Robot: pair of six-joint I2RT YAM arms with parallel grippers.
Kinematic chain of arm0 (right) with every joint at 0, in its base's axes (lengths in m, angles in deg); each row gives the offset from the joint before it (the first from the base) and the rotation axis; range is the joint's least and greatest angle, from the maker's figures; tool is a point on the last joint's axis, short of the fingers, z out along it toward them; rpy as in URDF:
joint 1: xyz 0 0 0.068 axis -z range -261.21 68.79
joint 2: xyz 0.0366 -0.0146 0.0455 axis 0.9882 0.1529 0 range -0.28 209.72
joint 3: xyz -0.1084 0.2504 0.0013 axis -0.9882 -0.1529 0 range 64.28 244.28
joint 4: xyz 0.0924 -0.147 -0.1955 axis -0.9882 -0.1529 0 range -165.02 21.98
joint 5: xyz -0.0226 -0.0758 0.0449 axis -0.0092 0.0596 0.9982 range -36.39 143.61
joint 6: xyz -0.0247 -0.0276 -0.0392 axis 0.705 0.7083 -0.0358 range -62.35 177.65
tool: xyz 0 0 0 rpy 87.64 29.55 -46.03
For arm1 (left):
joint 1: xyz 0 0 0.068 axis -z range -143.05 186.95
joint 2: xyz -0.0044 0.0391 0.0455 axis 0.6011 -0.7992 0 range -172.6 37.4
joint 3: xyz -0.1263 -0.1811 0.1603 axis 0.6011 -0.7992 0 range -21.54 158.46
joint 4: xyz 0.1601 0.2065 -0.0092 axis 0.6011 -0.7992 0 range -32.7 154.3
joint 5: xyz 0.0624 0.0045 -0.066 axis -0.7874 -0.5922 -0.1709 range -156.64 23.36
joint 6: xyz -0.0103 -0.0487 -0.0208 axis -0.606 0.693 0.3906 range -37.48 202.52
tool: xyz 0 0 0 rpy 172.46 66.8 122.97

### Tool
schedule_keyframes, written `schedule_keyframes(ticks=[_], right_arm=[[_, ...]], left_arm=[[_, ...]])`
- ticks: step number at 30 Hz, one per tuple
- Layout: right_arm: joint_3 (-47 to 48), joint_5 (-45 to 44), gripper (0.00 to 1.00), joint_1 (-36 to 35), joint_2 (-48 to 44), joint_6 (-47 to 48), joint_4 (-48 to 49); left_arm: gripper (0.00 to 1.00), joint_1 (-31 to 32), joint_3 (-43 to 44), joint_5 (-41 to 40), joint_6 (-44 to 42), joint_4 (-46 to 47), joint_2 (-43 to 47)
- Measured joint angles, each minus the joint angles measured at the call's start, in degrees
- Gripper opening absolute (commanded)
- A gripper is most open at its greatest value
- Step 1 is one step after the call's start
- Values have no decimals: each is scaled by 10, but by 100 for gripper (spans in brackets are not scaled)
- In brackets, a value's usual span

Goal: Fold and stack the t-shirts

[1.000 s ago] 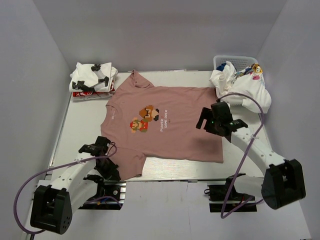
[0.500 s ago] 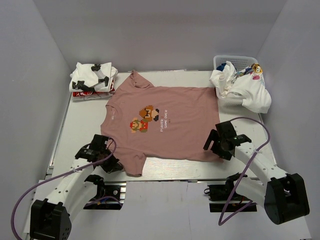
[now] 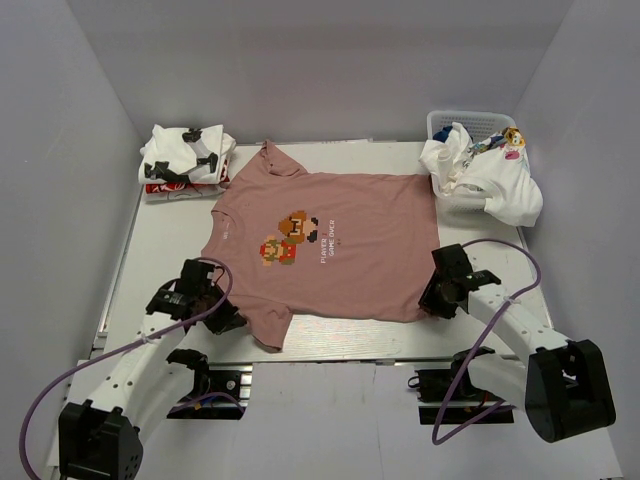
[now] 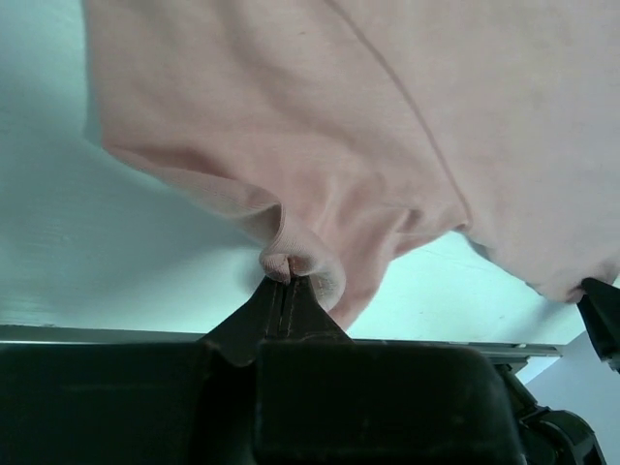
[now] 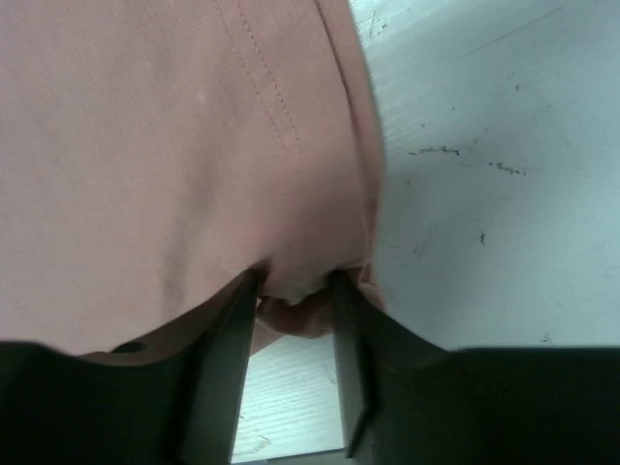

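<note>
The dusty-pink t-shirt [image 3: 330,250] with a pixel game print lies spread flat on the table, collar to the left. My left gripper [image 3: 228,322] is shut on the edge of its near-left sleeve; in the left wrist view the jaws [image 4: 284,281] pinch a small fold of pink cloth [image 4: 387,116]. My right gripper [image 3: 432,300] sits at the shirt's near-right hem corner. In the right wrist view its jaws [image 5: 295,291] stand partly apart, with a bunch of pink hem [image 5: 145,145] between them.
Folded white t-shirts [image 3: 185,160] are stacked at the back left corner. A white mesh basket [image 3: 478,122] stands at the back right, with crumpled white t-shirts [image 3: 495,185] spilling out of it. The table's front edge [image 3: 340,350] runs just below both grippers.
The left gripper slid in and shut on the sleeve edge. The right arm came down and toward the near edge onto the hem corner, its jaws narrowing around the cloth.
</note>
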Motion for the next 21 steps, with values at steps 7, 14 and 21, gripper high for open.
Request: schedule_keyframes(ticks=[7,14,21], right_arm=[[-6,7,0,1,2,5,23],[37,12,0,1,25,26,18],[151,6,0,2,109,42,17]], left_arm=[[0,0,30,0,-5,13,-7],[0,0,93,3,-18,45,-69],[0,-7,218,-12,-27,84,-177]])
